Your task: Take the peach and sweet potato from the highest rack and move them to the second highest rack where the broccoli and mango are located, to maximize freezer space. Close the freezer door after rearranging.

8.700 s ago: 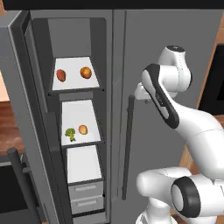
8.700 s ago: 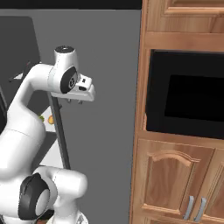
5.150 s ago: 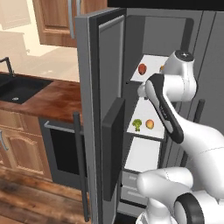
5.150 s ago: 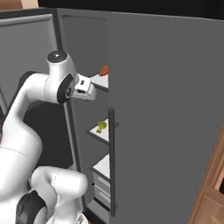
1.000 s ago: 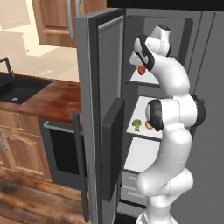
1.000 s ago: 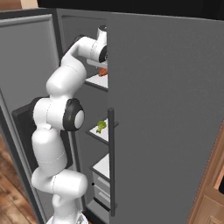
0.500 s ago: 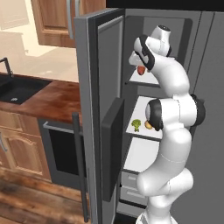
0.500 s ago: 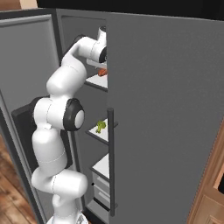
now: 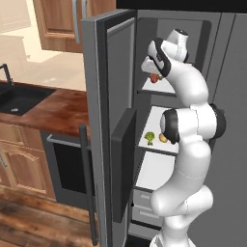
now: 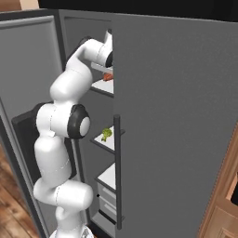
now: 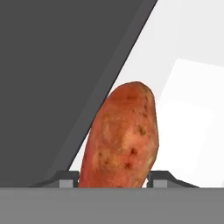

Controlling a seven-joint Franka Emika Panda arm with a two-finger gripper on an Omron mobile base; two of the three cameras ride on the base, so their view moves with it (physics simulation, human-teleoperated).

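While the fingertips point(image 11: 68, 180) flank the sweet potato point(image 11: 121, 136) on the highest rack point(image 9: 164, 87), I cannot tell whether they're clenched. Arm pose matches half a second ago: no lift yet. Broccoli point(image 9: 150, 137) and mango point(image 9: 163, 138) wait one rack down.

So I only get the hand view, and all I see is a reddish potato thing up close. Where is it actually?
Observer: The sweet potato sits on the top rack of the open freezer, with the gripper reaching in around it.
Visitor: Is there anything below that?
Observer: Yes, the next rack down carries a broccoli with an orange mango beside it.
Visitor: And is the door shut?
Observer: No, the freezer door stands wide open on the left.
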